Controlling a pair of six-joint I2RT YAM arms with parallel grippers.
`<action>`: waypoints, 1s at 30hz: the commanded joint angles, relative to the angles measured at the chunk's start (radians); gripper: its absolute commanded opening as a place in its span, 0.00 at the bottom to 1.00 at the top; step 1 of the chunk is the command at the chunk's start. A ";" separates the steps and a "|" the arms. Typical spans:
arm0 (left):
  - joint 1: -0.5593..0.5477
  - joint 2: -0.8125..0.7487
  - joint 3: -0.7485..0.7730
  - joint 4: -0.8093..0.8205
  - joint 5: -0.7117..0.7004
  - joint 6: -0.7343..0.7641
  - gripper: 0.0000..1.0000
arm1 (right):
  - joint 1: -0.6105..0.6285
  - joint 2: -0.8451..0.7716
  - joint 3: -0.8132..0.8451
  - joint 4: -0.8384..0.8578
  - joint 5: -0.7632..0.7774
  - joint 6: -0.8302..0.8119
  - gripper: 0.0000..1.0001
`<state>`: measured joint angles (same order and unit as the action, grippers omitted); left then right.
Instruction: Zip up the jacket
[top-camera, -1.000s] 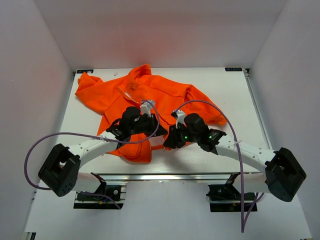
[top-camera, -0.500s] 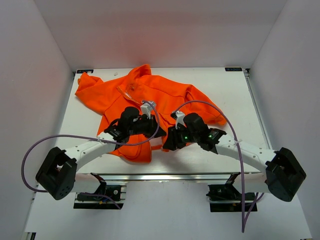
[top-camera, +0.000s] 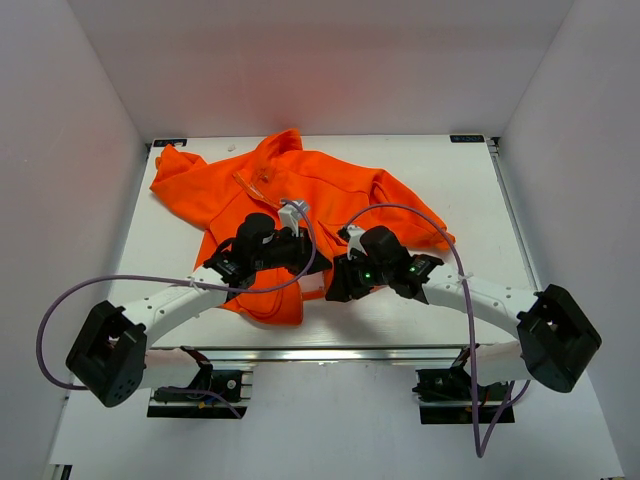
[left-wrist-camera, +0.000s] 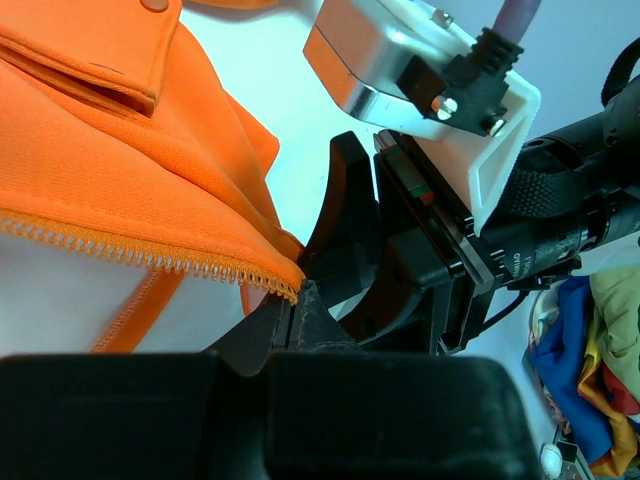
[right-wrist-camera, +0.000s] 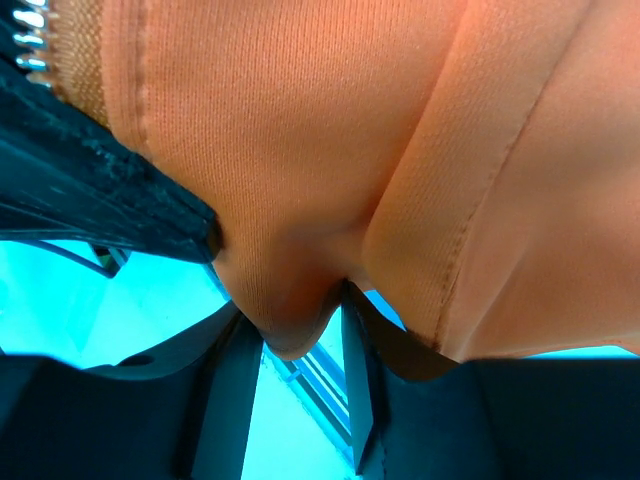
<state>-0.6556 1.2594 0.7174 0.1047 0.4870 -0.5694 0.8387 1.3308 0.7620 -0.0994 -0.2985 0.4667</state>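
Observation:
The orange jacket lies spread on the white table, collar at the back, hem toward me. My left gripper is at the hem's middle. In the left wrist view it is shut on the lower end of the light zipper tape. My right gripper is close beside it on the right. In the right wrist view its jaws stand on either side of a fold of the jacket. A dark finger of the left gripper lies against the same fabric.
White walls enclose the table on three sides. A metal rail runs along the near edge. Purple cables loop from both arms. The right gripper's body fills the space just beyond my left fingers.
Both wrists have shifted slightly, the left up and the right down, keeping their hold at the hem. The jacket has barely moved.

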 joint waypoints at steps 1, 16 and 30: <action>0.001 -0.051 0.002 0.020 0.024 -0.006 0.00 | 0.002 -0.024 0.025 0.041 -0.013 0.013 0.41; 0.001 -0.064 -0.010 0.026 0.027 -0.044 0.00 | 0.002 -0.051 0.023 0.063 0.033 0.036 0.46; 0.001 -0.094 -0.059 0.076 0.016 -0.096 0.00 | 0.003 -0.019 -0.001 0.121 0.010 0.070 0.12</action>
<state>-0.6556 1.2194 0.6624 0.1516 0.4862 -0.6548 0.8391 1.3045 0.7567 -0.0254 -0.2657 0.5396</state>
